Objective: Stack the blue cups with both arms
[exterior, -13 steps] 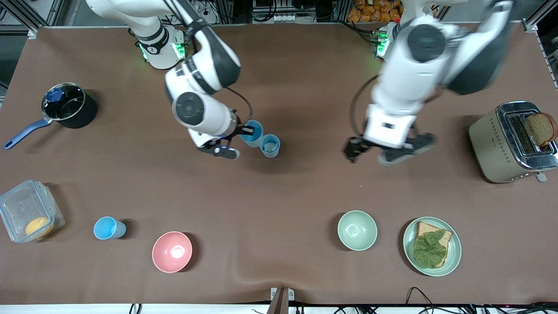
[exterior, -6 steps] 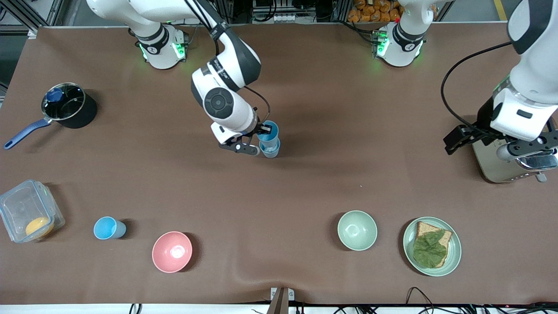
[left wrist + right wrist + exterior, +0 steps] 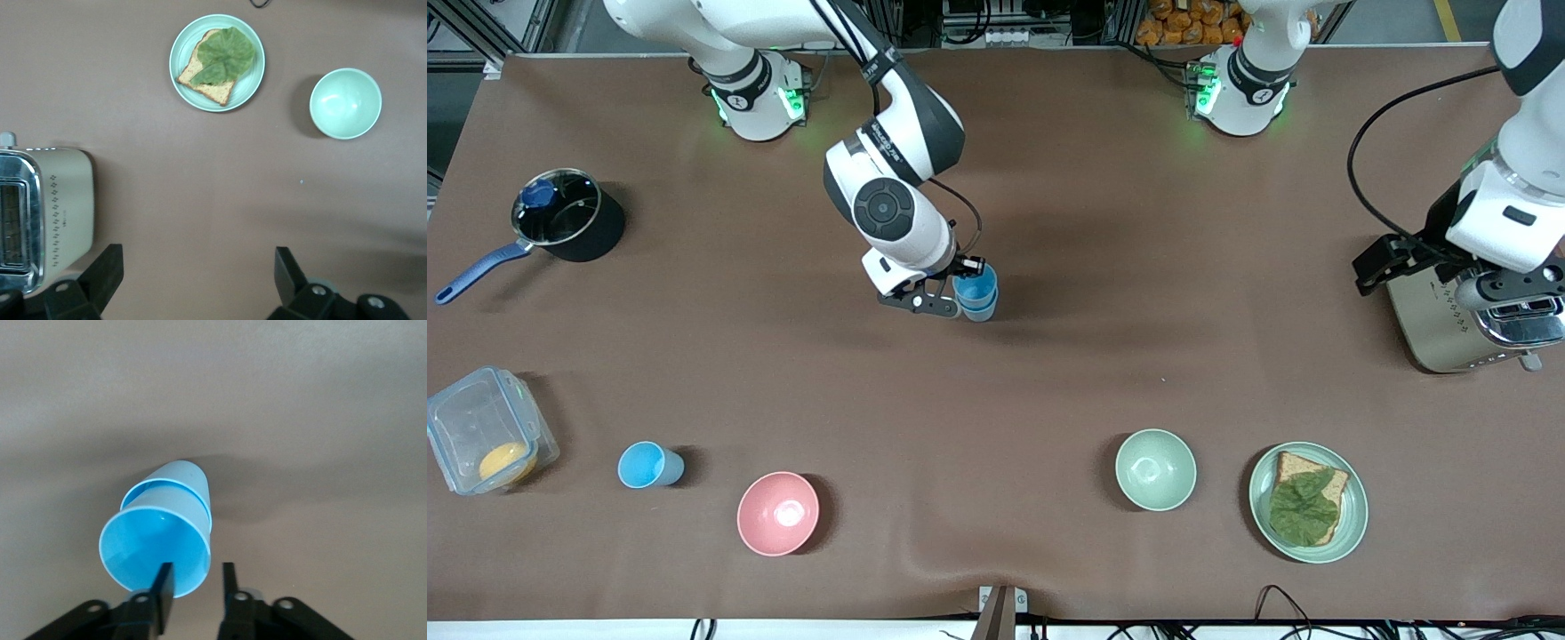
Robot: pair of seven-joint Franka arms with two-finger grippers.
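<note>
A bright sky-blue cup [image 3: 975, 286] sits nested inside a paler grey-blue cup [image 3: 980, 310] at mid-table. My right gripper [image 3: 966, 269] is at the bright cup's rim. In the right wrist view the bright cup [image 3: 150, 543] shows inside the paler cup [image 3: 190, 479]. My right gripper [image 3: 195, 583] straddles the rim with one finger inside the cup, one outside and a clear gap, so it is open. A second sky-blue cup [image 3: 648, 465] sits near the front edge at the right arm's end. My left gripper [image 3: 1392, 262] is open and empty [image 3: 193, 277] beside the toaster.
A toaster [image 3: 1449, 302] with bread stands at the left arm's end. A plate with toast and lettuce [image 3: 1352, 524], a pale green bowl [image 3: 1155, 469] and a pink bowl [image 3: 777, 513] lie near the front. A clear container [image 3: 480, 427] and a saucepan [image 3: 569, 213] are at the right arm's end.
My right gripper carried the bright blue cup over the paler cup and lowered it in. My left arm swung from mid-table out to the toaster.
</note>
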